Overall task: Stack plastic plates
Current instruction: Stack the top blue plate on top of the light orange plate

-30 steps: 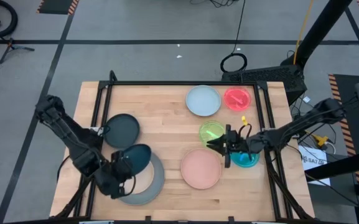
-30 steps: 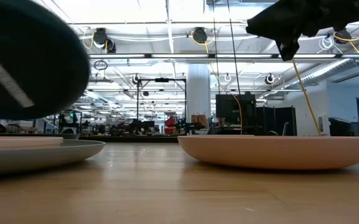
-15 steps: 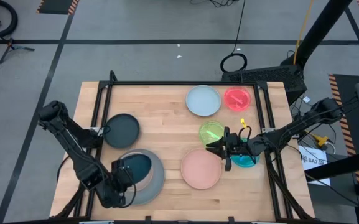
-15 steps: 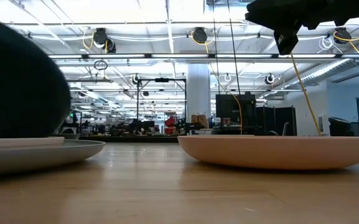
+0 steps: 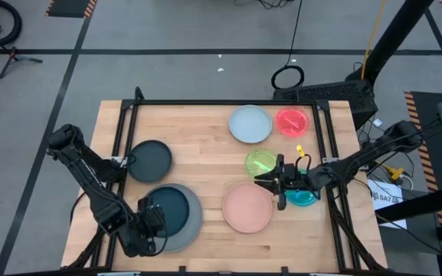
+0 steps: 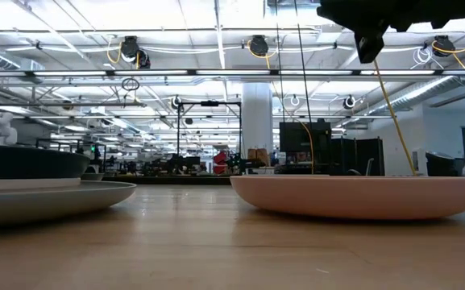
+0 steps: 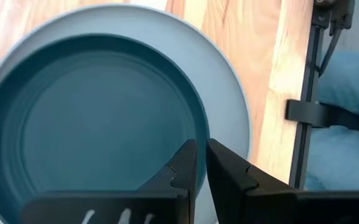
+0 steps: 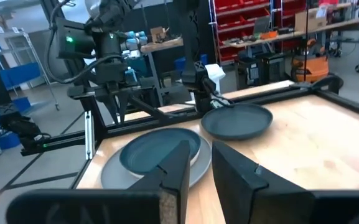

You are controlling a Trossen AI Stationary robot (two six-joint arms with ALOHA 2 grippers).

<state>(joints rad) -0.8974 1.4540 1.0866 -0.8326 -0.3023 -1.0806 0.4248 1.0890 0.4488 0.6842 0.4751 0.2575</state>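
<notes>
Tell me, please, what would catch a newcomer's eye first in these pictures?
Probably the dark teal plate nested in the large grey plate at the table's near left corner, with the left tool at its rim. Next, the right tool hovering between the green plate and the pink plate.

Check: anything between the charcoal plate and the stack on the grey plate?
Nothing visible. Bare wood separates the charcoal plate from the large grey plate, which carries the dark teal plate. The left gripper sits over the stack's edge.
</notes>
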